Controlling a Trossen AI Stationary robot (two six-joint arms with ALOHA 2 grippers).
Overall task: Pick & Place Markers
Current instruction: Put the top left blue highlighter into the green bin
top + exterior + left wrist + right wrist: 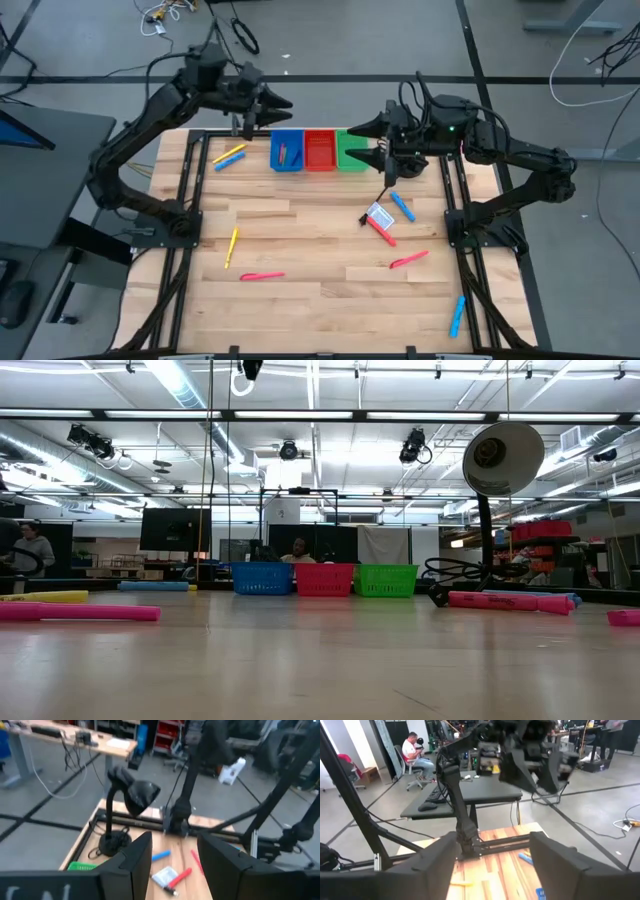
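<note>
1. High view: the left gripper [283, 103] hangs over the far edge of the pale wooden slat table [320, 290], just beside the blue rectangular plastic bin [286, 150], its fingers spread with nothing between them. The right gripper [362, 140] hovers at the green rectangular plastic bin [351, 150], fingers apart and empty. Between those two bins sits the red rectangular plastic bin [320, 150]. Markers lie scattered: a yellow and a blue one [229, 157] near the far left corner, a thin yellow marker [232, 246] and a pink marker [262, 276] nearer the front, a blue marker [402, 207] and a red marker [381, 231] beside a small white-and-blue card [379, 214], another pink marker [409, 260], and a blue marker [457, 316] near the front right corner.

2. Low view: the three bins stand in a row at the table's far edge; a long pink marker [78, 612] lies at left, another [508, 601] at right below a black gooseneck desk lamp [500, 460].

3. Left wrist view: two dark fingers [135, 860] stand apart, framing the card and red marker.

4. Right wrist view: the fingers [440, 857] are parted; a seated person [415, 755] shows beyond the table.
</note>
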